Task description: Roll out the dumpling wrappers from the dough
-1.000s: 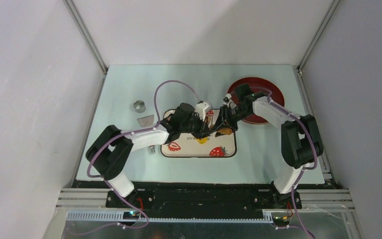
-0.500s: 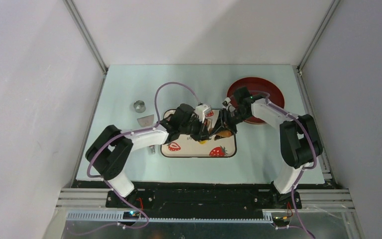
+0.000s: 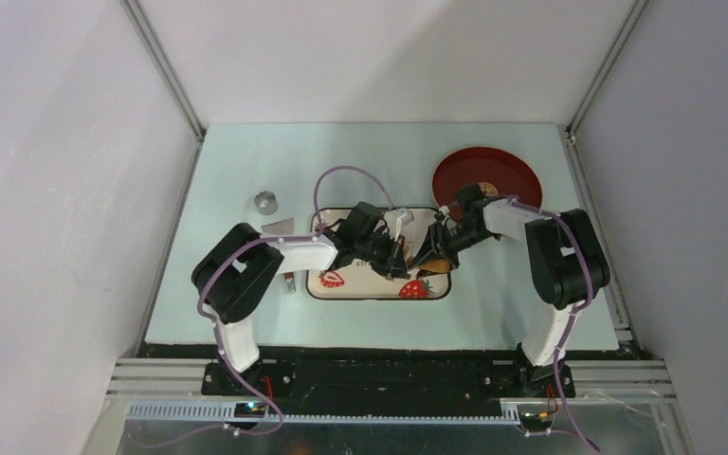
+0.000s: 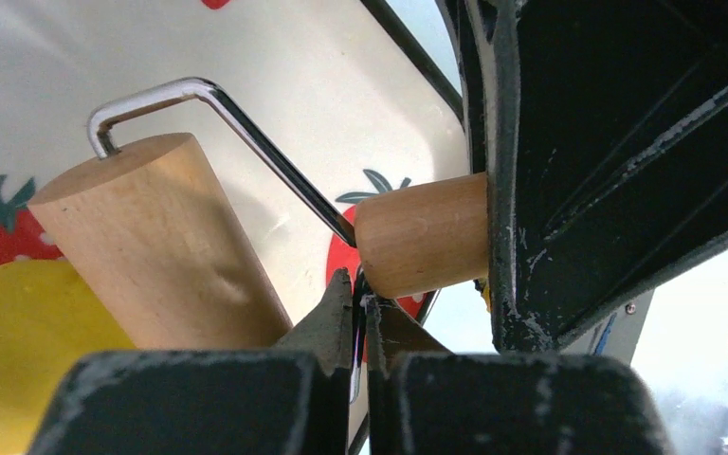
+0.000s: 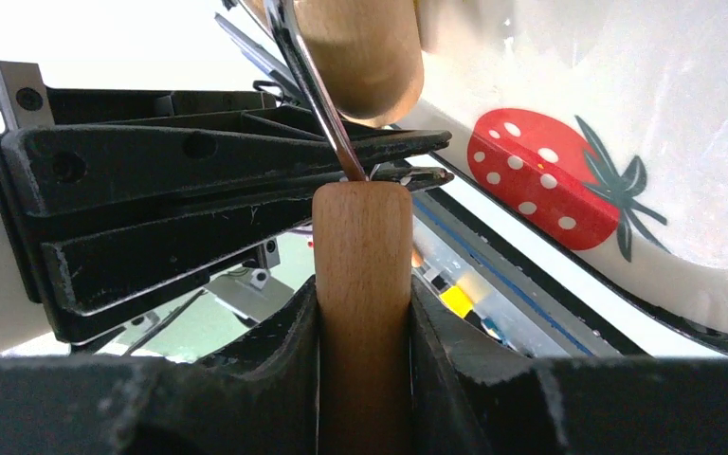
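My right pincer (image 5: pixel 362 303) is clamped on the roller's wooden handle (image 5: pixel 360 227). My left pincer (image 4: pixel 360 308) is pressed together just beside that handle. The yellow dough (image 4: pixel 14 332) lies on the strawberry tray (image 4: pixel 275 85), touching the wooden roller (image 4: pixel 152 246).

- A plain white back wall (image 3: pixel 379 57) closes off the far end of the cell on my screen, under soft, even light.
- A grey-white left wall (image 3: pixel 57 209) and right wall (image 3: pixel 697 209) box it in on either side.
- A left post (image 3: pixel 163 68) and a right post (image 3: pixel 605 68), both of aluminium, slant up from the far corners.
- The pale mint surface (image 3: pixel 246 161) fills the middle of my view.
- At the near edge I see a black base plate (image 3: pixel 389 377) and, nearer still, a silver slotted rail (image 3: pixel 370 412).
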You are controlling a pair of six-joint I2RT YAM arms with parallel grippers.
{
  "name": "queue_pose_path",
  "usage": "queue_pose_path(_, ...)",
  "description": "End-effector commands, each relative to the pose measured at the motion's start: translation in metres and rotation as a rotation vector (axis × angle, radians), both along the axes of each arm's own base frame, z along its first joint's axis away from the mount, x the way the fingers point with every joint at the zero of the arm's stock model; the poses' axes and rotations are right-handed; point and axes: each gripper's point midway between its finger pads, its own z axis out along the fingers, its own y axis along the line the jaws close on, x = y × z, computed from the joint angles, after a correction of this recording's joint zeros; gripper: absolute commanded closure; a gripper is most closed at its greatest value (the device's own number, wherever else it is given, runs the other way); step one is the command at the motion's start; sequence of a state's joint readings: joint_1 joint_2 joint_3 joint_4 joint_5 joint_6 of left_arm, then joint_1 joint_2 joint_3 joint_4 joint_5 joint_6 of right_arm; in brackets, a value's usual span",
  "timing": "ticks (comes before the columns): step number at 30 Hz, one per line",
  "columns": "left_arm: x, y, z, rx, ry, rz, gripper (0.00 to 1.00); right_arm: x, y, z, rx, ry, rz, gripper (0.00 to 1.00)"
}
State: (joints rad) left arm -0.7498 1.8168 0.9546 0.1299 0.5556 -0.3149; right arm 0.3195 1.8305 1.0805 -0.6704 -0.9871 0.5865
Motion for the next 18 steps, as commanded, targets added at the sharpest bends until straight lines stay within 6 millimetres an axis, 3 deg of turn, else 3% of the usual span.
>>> queue_pose_path(1, 0.016, -0.034, 0.031, -0.127, -0.017, 0.022, 1.0, 0.001, 0.003, -0.014, 0.035, -0.025, 0.006, 1.0)
queue_pose_path(5, 0.018, -0.034, 0.04, -0.134, -0.06, 0.022, 1.0, 0.002, 0.005, -0.002, 0.068, -0.075, 0.011, 1.0)
queue_pose_path(12, 0.03, -0.032, 0.104, -0.217, -0.239, 0.025, 1.0, 0.019, 0.011, 0.065, 0.099, -0.274, 0.012, 1.0)
queue_pose_path(15, 0.034, -0.029, 0.126, -0.264, -0.256, 0.026, 1.0, 0.022, 0.016, 0.081, 0.1, -0.301, 0.017, 1.0)
queue_pose_path(18, 0.041, -0.025, 0.131, -0.287, -0.246, 0.047, 1.0, 0.03, 0.021, 0.089, 0.105, -0.311, 0.021, 1.0)
